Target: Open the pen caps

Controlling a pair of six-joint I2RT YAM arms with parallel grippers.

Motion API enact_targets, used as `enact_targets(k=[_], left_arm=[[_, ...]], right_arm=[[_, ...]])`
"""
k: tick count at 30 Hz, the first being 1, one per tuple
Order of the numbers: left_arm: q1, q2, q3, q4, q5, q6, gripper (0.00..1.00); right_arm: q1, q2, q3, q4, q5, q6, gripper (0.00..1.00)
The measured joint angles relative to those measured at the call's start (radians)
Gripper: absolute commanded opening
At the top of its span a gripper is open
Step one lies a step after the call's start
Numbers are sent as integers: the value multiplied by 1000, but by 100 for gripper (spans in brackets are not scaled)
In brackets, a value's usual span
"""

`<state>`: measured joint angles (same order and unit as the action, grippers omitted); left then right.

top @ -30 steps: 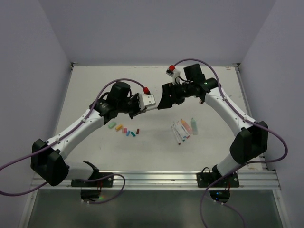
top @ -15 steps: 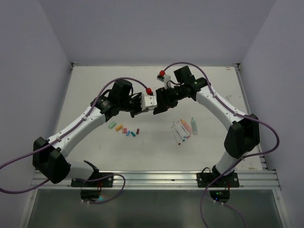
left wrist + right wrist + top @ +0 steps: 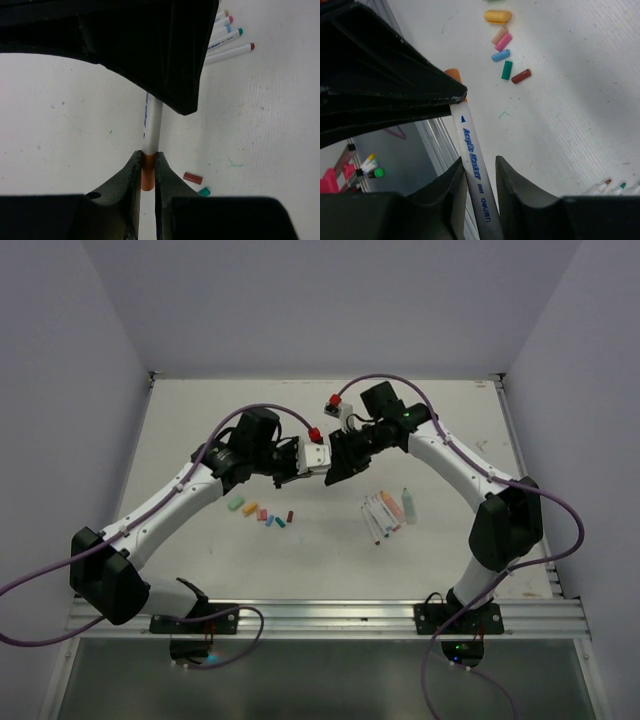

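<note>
A white pen [image 3: 152, 125] hangs in the air between the two grippers above the table's middle. My left gripper [image 3: 148, 156] is shut on its orange pen cap [image 3: 147, 172]. In the right wrist view the barrel [image 3: 472, 145] runs between the fingers of my right gripper [image 3: 479, 162]. The left finger touches the barrel and a small gap shows beside the right fingertip. From above, the left gripper [image 3: 316, 466] and the right gripper [image 3: 336, 468] meet nose to nose. Several loose pen caps [image 3: 262, 512] lie in a row on the table. The other pens [image 3: 385, 512] lie in a heap to the right.
A pale green highlighter [image 3: 408, 505] lies beside the heap of pens. Red [image 3: 192, 177] and teal [image 3: 204, 191] caps lie under the left gripper. White walls close the table [image 3: 200, 420] on three sides, and a metal rail [image 3: 330, 615] runs along the near edge.
The right arm has swung left until its gripper meets the left one. Its jaws have narrowed from wide open to close round the pen barrel. The left gripper has held still.
</note>
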<state>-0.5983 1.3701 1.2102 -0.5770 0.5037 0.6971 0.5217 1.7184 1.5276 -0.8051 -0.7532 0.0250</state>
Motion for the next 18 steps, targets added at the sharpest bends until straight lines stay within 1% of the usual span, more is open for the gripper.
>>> enact_targets(k=[1, 3, 4, 5, 8, 12, 13, 14, 16, 17, 18], left_arm=[[0, 0, 0, -2, -2, 3, 0], [0, 3, 0, -2, -11, 3, 4], [0, 3, 0, -1, -10, 3, 7], [0, 2, 0, -2, -11, 1, 14], [-3, 2, 0, 17, -19, -17, 25], [-4, -6, -15, 79, -64, -83, 35], [-4, -9, -20, 101, -83, -113, 41], [-4, -12, -24, 122, -108, -148, 52], [-4, -17, -26, 162, -169, -236, 66], [-2, -18, -26, 184, -204, -291, 79], [2, -20, -26, 204, -241, -354, 84]], right_arm=[[1, 0, 0, -3, -8, -2, 13], [5, 0, 2, -8, -32, -10, 0], [9, 0, 2, -7, -27, -9, 0], [10, 0, 2, -6, -24, -9, 0], [10, -3, -2, 3, -20, -10, 0], [9, -26, -44, 26, 3, -9, 0], [9, -39, -64, 36, 11, -7, 0], [9, -55, -90, 51, 25, -5, 0], [10, -96, -145, 85, 54, 3, 0], [10, -123, -180, 118, 68, 11, 0], [10, -153, -219, 153, 84, 22, 0]])
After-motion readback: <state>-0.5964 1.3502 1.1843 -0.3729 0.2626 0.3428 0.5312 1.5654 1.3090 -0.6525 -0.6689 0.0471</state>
